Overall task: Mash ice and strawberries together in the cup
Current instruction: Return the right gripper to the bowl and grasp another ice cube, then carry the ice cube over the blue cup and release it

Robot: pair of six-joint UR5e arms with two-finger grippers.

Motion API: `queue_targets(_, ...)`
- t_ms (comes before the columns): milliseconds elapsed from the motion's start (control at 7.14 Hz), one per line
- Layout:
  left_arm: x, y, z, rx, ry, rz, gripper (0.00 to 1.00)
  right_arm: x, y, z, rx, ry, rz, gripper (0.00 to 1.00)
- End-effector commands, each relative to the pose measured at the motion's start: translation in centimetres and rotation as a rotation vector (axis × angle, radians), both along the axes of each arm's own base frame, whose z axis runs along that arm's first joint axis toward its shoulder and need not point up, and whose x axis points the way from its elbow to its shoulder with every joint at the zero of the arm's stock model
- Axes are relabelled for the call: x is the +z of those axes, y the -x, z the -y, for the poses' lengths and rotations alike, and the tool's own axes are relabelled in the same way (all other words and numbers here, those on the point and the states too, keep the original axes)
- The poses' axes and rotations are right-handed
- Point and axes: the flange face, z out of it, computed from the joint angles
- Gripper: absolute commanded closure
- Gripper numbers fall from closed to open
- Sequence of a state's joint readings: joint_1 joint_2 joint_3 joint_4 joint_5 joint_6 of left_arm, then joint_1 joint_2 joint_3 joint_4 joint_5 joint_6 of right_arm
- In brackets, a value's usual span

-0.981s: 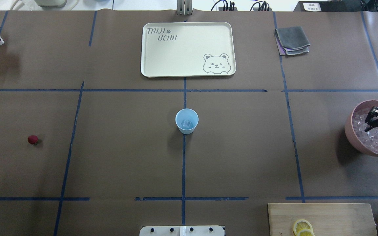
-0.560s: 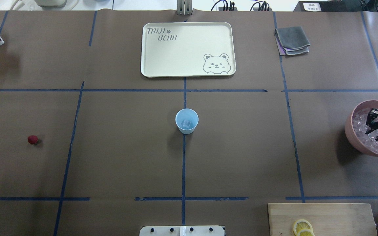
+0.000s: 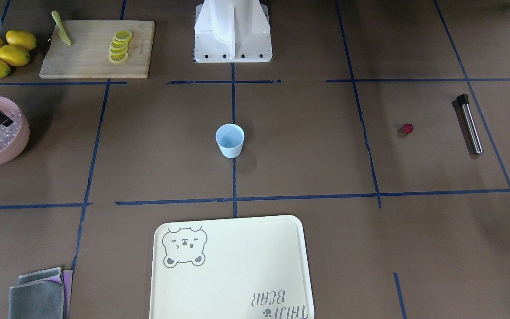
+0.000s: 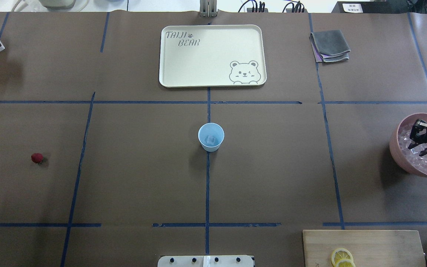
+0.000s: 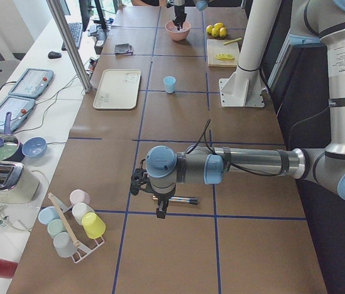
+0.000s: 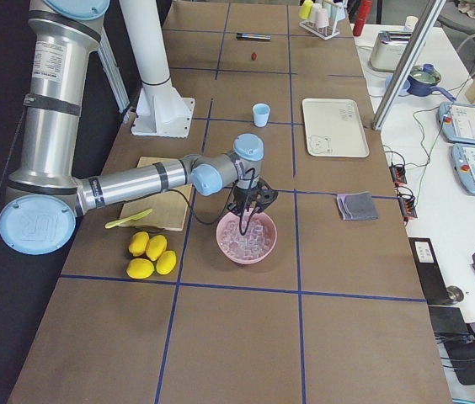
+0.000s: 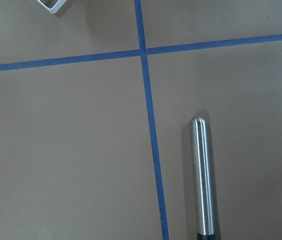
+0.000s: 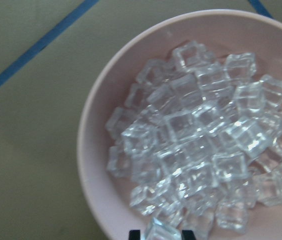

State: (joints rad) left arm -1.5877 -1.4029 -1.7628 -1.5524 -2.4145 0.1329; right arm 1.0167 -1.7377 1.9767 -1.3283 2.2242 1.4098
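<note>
The pale blue cup (image 4: 211, 137) stands upright at the table's middle with one ice cube (image 4: 210, 140) in it. A small dark red strawberry (image 4: 37, 158) lies far on the left. On the right, the pink bowl (image 4: 397, 148) holds a heap of ice (image 8: 201, 145). My right gripper (image 4: 417, 144) is down in that bowl. In the right wrist view a single ice cube (image 8: 159, 231) sits between its two dark fingertips. My left gripper (image 5: 158, 205) hangs over a steel rod (image 7: 202, 175) near the left end; it is open.
A cream bear tray (image 4: 169, 74) lies beyond the cup and a folded grey cloth (image 4: 330, 44) is at the far right. The cutting board (image 3: 82, 57) carries lemon slices and a knife, with whole lemons (image 3: 2, 51) beside it. A cup rack (image 5: 68, 223) stands at the left end.
The right gripper's fingers have drawn together inside the pink bowl and shifted slightly away from me. Cup, strawberry and left side are unchanged.
</note>
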Motion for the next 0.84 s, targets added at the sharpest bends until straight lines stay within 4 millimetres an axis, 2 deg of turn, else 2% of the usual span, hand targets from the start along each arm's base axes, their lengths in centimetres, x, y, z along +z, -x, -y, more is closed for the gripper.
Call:
queue_targets(0,0.0,0.0,-0.1,-0.001,0.002,0.000,0.00,-8.2,2.6,1.4,-0.005,-0.092,0.112,1.00)
queue_targets(140,0.0,0.0,-0.1,-0.001,0.002,0.000,0.00,-13.8,7.6,2.3,0.007,-0.091,0.176,1.00)
queue_targets(280,0.0,0.0,-0.1,-0.001,0.002,0.000,0.00,-19.1,12.1,2.3,0.022,-0.105,0.228,1.00)
queue_targets(420,0.0,0.0,-0.1,-0.001,0.002,0.000,0.00,-23.0,15.6,1.4,0.019,-0.099,0.276,1.00)
queue_targets(560,0.1,0.0,-0.1,0.000,0.002,0.000,0.00,-27.0,20.3,0.7,0.027,-0.083,0.315,1.00)
queue_targets(701,0.1,0.0,-0.1,0.000,0.002,0.000,0.00,-30.4,26.1,1.1,0.054,-0.095,0.317,1.00)
